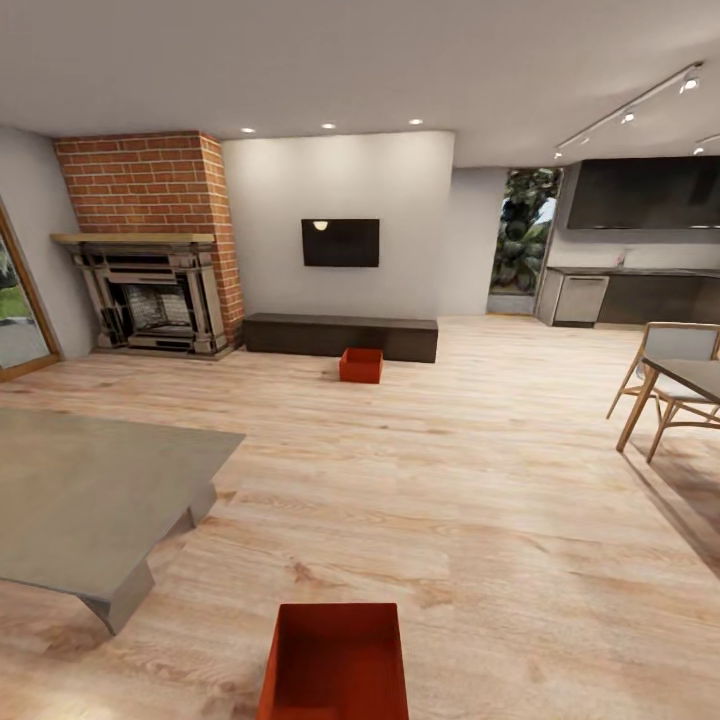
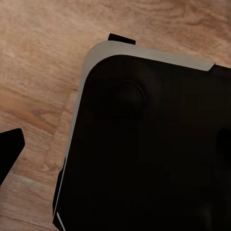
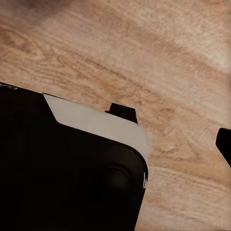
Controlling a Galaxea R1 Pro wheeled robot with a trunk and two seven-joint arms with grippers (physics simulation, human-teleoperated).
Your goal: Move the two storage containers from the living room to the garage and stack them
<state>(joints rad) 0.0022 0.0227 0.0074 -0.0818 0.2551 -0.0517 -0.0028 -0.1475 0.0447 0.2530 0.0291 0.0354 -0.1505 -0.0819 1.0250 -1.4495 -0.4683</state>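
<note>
I am in the living room, on light wood planks. One orange-red storage container point(image 1: 335, 660) sits open-topped on the floor just in front of me. The second container point(image 1: 361, 365) stands far off, in front of the long dark bench point(image 1: 340, 336). My left gripper point(image 2: 115, 144) hangs over my own dark base, with one black fingertip point(image 2: 9, 151) at the picture's edge and nothing held. My right gripper point(image 3: 115, 144) hangs the same way, one fingertip point(image 3: 225, 144) at the edge over bare planks. The garage is out of view.
A low grey table point(image 1: 90, 500) fills the near left. A brick fireplace point(image 1: 150, 250) and wall TV point(image 1: 340, 242) are at the back. A dining table with chairs point(image 1: 675, 385) stands on the right, a kitchen counter point(image 1: 630, 295) behind it.
</note>
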